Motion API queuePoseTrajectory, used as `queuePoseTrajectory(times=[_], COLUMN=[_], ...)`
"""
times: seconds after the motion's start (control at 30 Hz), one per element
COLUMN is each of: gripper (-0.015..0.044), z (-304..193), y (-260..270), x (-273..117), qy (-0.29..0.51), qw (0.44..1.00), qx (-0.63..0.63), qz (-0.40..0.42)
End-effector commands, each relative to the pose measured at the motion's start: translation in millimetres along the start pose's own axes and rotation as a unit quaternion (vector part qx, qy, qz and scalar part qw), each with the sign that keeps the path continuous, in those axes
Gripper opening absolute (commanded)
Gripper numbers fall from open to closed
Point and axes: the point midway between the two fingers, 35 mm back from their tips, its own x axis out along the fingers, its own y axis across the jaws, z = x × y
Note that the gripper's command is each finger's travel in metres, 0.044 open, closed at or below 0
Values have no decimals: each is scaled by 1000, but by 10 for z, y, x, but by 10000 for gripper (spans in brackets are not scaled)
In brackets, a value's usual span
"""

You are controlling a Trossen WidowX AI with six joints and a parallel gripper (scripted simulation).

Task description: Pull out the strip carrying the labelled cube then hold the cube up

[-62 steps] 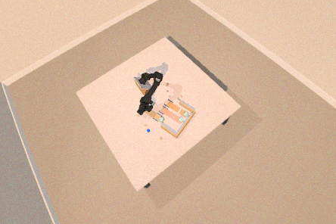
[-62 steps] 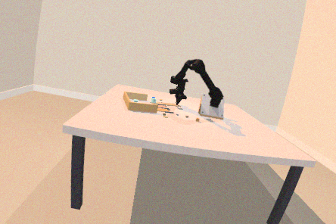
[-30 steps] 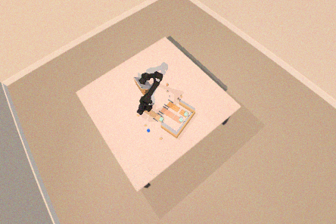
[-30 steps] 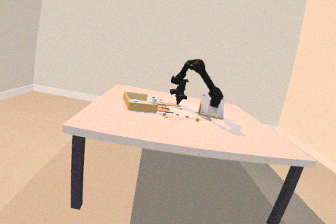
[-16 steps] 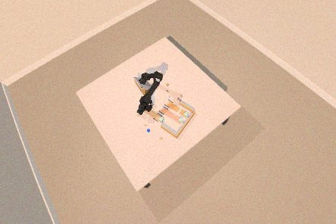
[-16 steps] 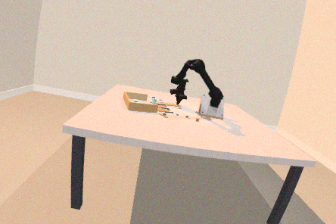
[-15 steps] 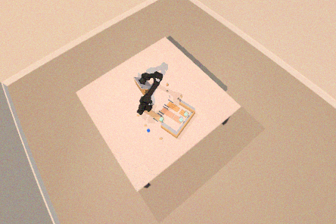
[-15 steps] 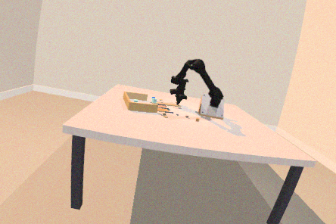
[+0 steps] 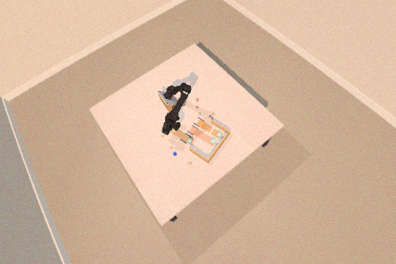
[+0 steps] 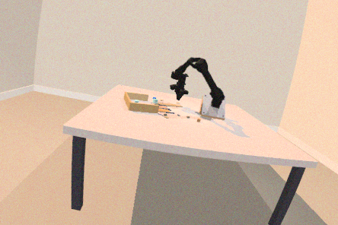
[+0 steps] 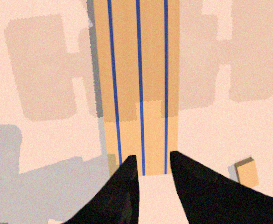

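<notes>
A long tan strip [image 9: 181,136] [image 11: 153,65] with dark blue lengthwise lines sticks out of the tray toward the arm; its near end shows in the wrist view. A pale green cube [image 9: 190,140] [image 10: 154,101] is at its tray end. Two more pale green cubes, one to the front [image 9: 213,141] and one farther right [image 9: 218,134], are in the tray on other strips. No label is readable. My gripper [image 10: 179,99] [image 11: 153,160] is partly open and empty, its fingertips above the strip's near end, pointing down. The cubes are outside the wrist view.
The shallow wooden tray [image 9: 218,147] [image 10: 142,107] holds the strips, with other orange and pinkish strips [image 9: 204,124] beside the striped one. A blue ball [image 9: 175,153] and small wooden blocks [image 9: 189,163] [image 10: 199,120] [image 11: 247,173] lie on the table [image 9: 134,122] [image 10: 190,138].
</notes>
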Motion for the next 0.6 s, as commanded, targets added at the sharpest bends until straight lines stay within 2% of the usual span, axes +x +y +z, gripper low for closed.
queuePoseTrajectory(times=[0.0,0.33,0.57], gripper=[184,440,440], z=[150,526,792], y=[-2,-18,-30], x=[-18,-62,-105], qy=[0,-1,-1], qw=[1000,1000,1000], qx=[-29,-30,-30], qz=[2,2,2])
